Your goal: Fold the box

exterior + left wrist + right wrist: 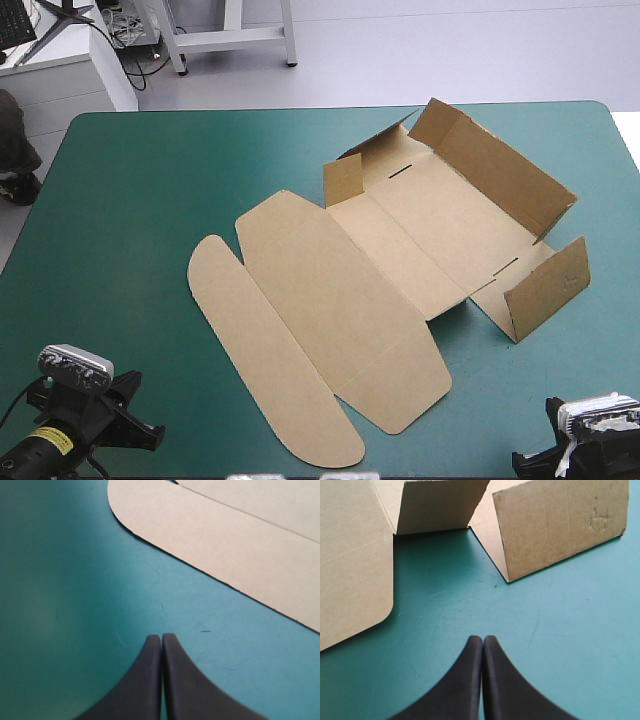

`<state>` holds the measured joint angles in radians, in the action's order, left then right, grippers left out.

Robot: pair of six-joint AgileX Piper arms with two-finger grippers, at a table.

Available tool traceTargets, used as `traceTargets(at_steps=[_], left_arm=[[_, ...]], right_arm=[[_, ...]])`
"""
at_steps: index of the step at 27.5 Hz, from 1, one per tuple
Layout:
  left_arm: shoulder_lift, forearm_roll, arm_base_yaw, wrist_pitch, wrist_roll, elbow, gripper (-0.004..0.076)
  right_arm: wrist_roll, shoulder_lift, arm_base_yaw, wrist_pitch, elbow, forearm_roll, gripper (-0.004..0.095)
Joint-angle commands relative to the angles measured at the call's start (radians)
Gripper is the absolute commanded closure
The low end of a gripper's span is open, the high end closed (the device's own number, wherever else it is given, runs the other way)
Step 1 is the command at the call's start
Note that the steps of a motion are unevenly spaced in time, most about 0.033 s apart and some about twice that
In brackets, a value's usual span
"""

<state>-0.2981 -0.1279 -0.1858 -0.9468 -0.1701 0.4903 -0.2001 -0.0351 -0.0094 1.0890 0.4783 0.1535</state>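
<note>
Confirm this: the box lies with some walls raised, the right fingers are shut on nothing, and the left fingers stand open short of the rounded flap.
No: the left gripper is shut, not open; the left wrist view shows its fingers meeting in a pointed arch short of the rounded flap. The box, walls raised, and the shut, empty right gripper are correct.
</note>
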Motion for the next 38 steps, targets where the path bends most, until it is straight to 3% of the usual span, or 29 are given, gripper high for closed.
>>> traceTargets(at_steps=[1, 32, 35, 38], left_arm=[[-0.011, -0.012, -0.001, 0.058, 0.008, 0.029, 0.0734], [-0.011, -0.012, -0.001, 0.055, 0.008, 0.029, 0.0734], [-0.011, -0.012, -0.001, 0.055, 0.008, 0.029, 0.0734], [-0.011, -0.012, -0.001, 0.055, 0.002, 0.029, 0.0734]], right_arm=[[-0.003, -0.019, 0.004, -0.067, 0.022, 0.008, 0.0928], [-0.003, -0.019, 0.004, -0.067, 0.022, 0.008, 0.0925], [-0.003, -0.019, 0.004, -0.067, 0.022, 0.008, 0.0880], [-0.003, -0.019, 0.004, -0.067, 0.022, 0.008, 0.0739]])
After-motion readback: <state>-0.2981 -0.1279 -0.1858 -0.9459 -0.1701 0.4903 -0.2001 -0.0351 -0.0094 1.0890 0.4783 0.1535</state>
